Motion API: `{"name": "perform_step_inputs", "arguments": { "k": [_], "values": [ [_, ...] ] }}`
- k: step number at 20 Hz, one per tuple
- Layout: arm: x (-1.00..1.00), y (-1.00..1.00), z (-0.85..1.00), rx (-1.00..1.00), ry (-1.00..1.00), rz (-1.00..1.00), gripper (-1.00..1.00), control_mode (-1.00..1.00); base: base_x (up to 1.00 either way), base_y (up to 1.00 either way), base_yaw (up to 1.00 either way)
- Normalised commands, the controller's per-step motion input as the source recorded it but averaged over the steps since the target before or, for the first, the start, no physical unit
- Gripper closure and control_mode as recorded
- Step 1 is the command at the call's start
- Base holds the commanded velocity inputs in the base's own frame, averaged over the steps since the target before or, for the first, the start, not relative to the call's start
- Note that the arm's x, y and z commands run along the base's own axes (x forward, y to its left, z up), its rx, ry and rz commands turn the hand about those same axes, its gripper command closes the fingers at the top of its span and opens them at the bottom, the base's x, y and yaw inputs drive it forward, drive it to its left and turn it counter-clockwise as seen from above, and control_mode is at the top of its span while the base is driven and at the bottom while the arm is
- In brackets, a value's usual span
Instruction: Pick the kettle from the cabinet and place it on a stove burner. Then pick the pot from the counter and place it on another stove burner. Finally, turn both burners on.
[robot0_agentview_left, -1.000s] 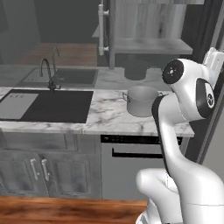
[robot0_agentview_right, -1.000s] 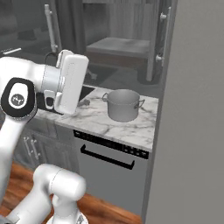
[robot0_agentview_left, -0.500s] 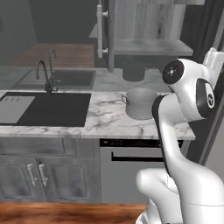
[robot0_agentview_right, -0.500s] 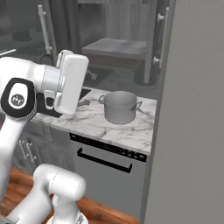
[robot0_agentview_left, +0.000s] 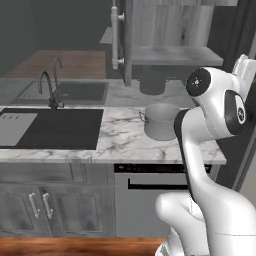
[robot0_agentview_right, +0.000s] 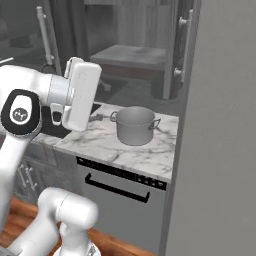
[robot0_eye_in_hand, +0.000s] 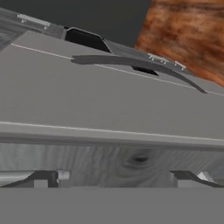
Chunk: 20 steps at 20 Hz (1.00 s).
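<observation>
1. The sink faucet (robot0_agentview_left: 50, 89) stands at the far left of the counter (robot0_agentview_left: 122, 137), well to the left of the pot.
2. A flat black panel (robot0_agentview_left: 55, 127) lies in the counter between the faucet and the pot.
3. The cabinet bar handle (robot0_agentview_left: 116, 35) hangs above the counter, up and to the left of the pot.
4. The pot (robot0_agentview_left: 161, 121) (robot0_agentview_right: 134, 125) sits upright on the marble counter, its left side handle showing, just left of the arm's upper link in the left base view.
5. A dark oven handle (robot0_agentview_right: 116, 189) runs along the appliance front below the pot.
6. The gripper (robot0_eye_in_hand: 118, 178) points roughly level towards a wooden cabinet, past a grey appliance front with a curved dark handle (robot0_eye_in_hand: 135, 65); its two finger tips (robot0_eye_in_hand: 41, 178) stand far apart with nothing between them.
7. Whether a kettle sits in the cabinet I cannot tell.
</observation>
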Motion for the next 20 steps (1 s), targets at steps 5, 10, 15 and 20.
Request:
{"name": "perform_step_inputs", "arguments": {
  "k": [5, 10, 15, 20],
  "values": [
    [0.00, 0.00, 0.00, 0.00, 0.00, 0.00, -1.00, 1.00, 0.41, 0.23, -0.05],
    [0.00, 0.00, 0.00, 0.00, 0.00, 0.00, -1.00, 1.00, 0.40, 0.25, -0.07],
    [0.00, 0.00, 0.00, 0.00, 0.00, 0.00, -1.00, 1.00, 0.41, 0.20, -0.06],
    [0.00, 0.00, 0.00, 0.00, 0.00, 0.00, -1.00, 1.00, 0.26, 0.04, -0.02]
  ]
}}
